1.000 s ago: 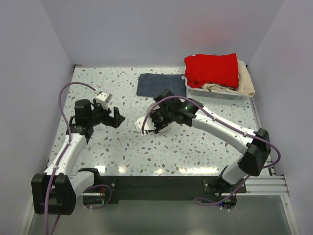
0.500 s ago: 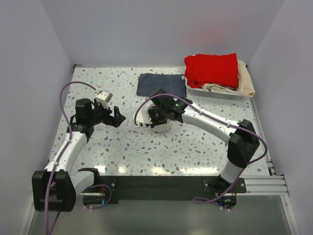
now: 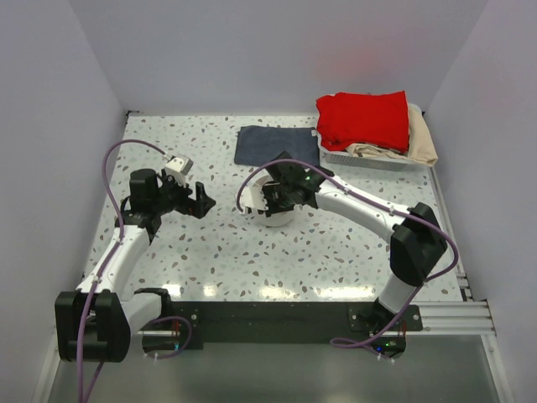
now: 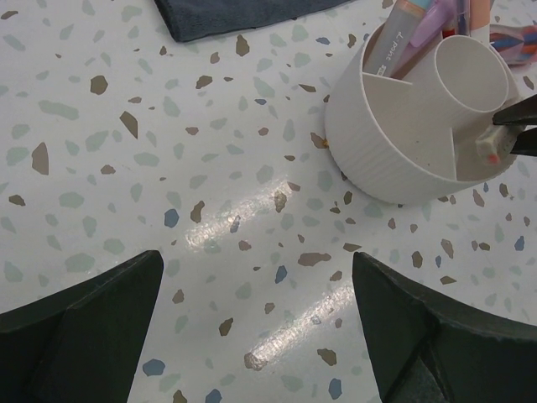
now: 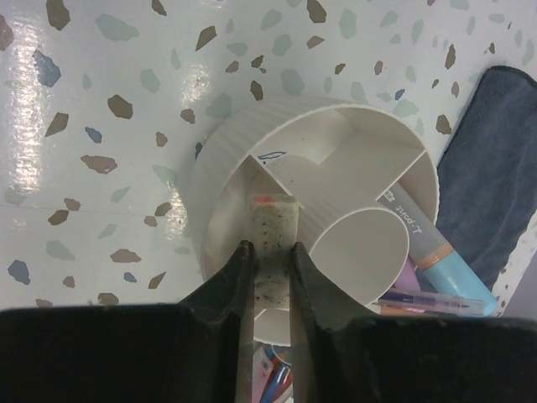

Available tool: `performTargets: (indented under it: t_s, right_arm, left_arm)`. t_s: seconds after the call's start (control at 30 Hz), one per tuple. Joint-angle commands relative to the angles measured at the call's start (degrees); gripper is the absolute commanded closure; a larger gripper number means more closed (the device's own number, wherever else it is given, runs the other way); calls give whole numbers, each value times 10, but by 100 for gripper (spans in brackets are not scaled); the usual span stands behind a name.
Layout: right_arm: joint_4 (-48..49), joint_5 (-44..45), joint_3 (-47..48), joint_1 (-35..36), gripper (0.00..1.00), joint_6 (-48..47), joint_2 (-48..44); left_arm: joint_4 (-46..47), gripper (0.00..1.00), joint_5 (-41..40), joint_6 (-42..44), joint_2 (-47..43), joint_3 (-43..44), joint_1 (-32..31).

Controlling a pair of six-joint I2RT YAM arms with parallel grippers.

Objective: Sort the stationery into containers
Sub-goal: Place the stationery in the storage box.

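**Eraser held above a compartment of the bowl, ready for release**

The right gripper [image 5: 270,248] is closed on the beige eraser block [image 5: 273,225], with one finger on each long side. In the right wrist view the long axis of the block runs up and down the frame, in line with the fingers, and its orange end points away from them. The block is inside the rim of the off-white bowl [image 5: 225,172], over the narrow compartment at the lower left of the central cup. I cannot tell if it already touches the floor there.

The pens [image 5: 436,273] lie in the compartment at the lower right of this view, apart from the block.

I judge that the next move is only to open the fingers and lift straight out.

The left gripper [image 4: 256,273] is wide open and holds nothing. It waits well above the table, and the bowl is in the upper right of its view.
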Motion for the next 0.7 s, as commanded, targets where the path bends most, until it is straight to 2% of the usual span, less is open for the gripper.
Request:
performTargets:
  t_s: [0.0, 0.5, 0.67]
  right_arm:
    - [5, 21, -1, 1, 77, 11, -7]
    - [4, 37, -6, 0, 55, 40, -33]
    - [-19, 40, 1, 0, 56, 100, -72]
  left_arm:
    - [25, 0, 13, -6, 1, 20, 4]
    - [35, 0, 22, -6, -6, 16, 4]
    - [35, 0, 24, -6, -15, 15, 4]
